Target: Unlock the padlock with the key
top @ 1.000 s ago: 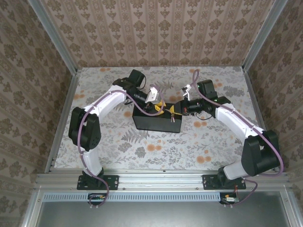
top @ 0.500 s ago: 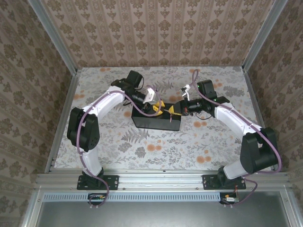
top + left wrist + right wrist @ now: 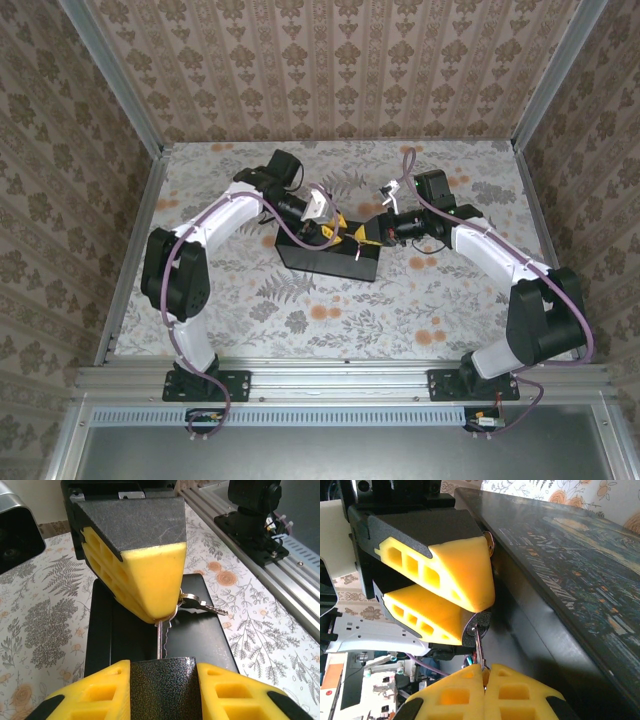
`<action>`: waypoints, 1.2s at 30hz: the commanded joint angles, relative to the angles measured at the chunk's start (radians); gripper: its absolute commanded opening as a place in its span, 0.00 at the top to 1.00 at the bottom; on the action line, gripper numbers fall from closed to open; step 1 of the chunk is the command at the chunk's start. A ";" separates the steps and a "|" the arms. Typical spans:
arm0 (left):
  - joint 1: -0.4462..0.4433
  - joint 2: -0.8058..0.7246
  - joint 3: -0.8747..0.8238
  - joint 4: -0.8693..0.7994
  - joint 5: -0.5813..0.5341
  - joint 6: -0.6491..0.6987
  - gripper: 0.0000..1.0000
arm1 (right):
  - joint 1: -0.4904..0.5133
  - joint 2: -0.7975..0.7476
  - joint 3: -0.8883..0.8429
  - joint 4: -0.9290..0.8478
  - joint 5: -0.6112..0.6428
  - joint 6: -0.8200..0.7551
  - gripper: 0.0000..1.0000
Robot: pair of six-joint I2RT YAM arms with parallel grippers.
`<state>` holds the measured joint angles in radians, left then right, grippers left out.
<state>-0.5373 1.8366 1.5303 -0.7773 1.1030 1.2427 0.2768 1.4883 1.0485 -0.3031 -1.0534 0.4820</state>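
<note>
My left gripper [image 3: 162,666] is shut on the padlock [image 3: 162,685], whose visible face is dark and speckled. The thin metal key [image 3: 159,639] runs from the padlock up into my right gripper [image 3: 161,614], which is shut on its head. In the right wrist view the key [image 3: 478,647] enters the padlock's end [image 3: 476,625], held between the left fingers [image 3: 455,570], and my right gripper [image 3: 484,672] pinches it. From above, the left gripper [image 3: 330,228] and the right gripper [image 3: 362,234] meet over the black box [image 3: 325,260].
The black box [image 3: 200,640] lies just under both grippers, its painted lid [image 3: 580,565] close beside the right fingers. Spare keys on a ring [image 3: 200,605] dangle from the held key. The flower-printed floor [image 3: 330,310] surrounds the box, with patterned walls on three sides.
My right gripper has barely moved, leaving the gap to the left one about the same. The box beneath has shifted slightly left.
</note>
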 commanded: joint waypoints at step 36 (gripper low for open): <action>0.011 -0.077 -0.011 0.109 0.238 -0.063 0.92 | 0.130 -0.042 0.119 -0.053 0.028 -0.165 1.00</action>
<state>-0.5083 1.7699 1.4628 -0.7330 1.1458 1.1862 0.3527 1.4860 1.1587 -0.4526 -0.9417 0.3172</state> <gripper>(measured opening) 0.303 0.054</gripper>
